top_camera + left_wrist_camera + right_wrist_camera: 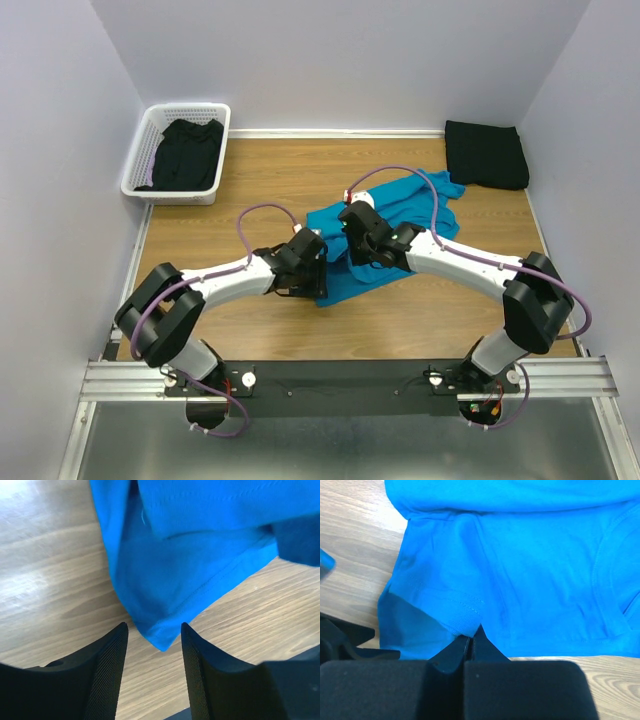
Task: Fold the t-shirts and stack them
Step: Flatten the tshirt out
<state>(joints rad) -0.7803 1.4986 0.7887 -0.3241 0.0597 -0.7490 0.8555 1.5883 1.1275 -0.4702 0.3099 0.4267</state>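
Closest to my left lens, my left gripper (153, 626) stands partly open, its jaws astride a hemmed corner of the teal t-shirt (200, 540) without pinching it, so it holds nothing yet. On the other side, my right gripper (469, 639) is pressed fully closed on a puckered bit of the same shirt's stitched hem. To do this fold well, I judge I should sink the left jaws a little further over the corner so they bite past the seam, then close firmly. After that I would lift both edges together and level, keeping the cloth taut between my hands so it lays over flat rather than bunching. A shallow pinch on this soft knit could slip out. Under it all is a wooden tabletop (250, 180), pale and faintly glossy. At its far left sits a white lattice basket (135, 172) with a black t-shirt (188, 150) heaped inside. The teal one lies crumpled at mid-table between my arms, and a folded black t-shirt (486, 153) lies in the far right corner, likely the stack. Plain pale walls close in three sides.
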